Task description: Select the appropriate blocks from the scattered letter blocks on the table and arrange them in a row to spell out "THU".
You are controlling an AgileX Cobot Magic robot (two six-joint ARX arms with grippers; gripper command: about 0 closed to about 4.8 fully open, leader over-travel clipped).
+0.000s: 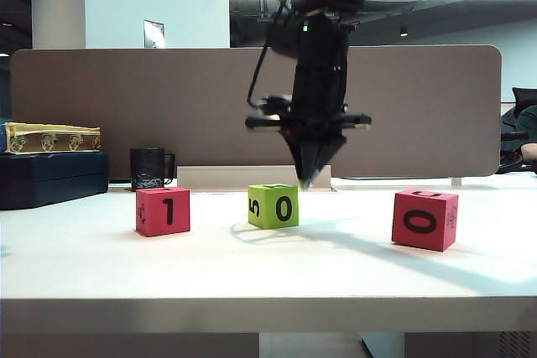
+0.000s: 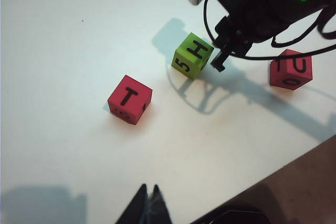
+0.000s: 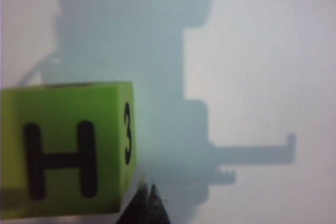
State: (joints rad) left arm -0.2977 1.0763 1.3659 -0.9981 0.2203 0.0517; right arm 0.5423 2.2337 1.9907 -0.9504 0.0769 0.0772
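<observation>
Risk: right gripper [image 1: 309, 180], tips pressed together, empty, hanging just beside green H block [image 1: 273, 205] on white table [image 1: 268, 274]; any sideways drift prob. shoves light foam-like cube out of row w/ red T block [image 2: 129, 98], red U block [image 2: 290, 68]. Left gripper [image 2: 148, 195] pressed together too, empty, well apart from blocks. Matte sharp-edged cubes, black printed chars; smooth tabletop, little friction likely.

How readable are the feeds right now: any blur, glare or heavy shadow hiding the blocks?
Exterior view: sharp; bright ceiling strip, right gripper casts a soft shadow in front of the green block. Left wrist view: clear, T block legible, arm shadow crosses the table. Right wrist view: soft focus, green block's H readable, large arm shadow on the white surface.
</observation>
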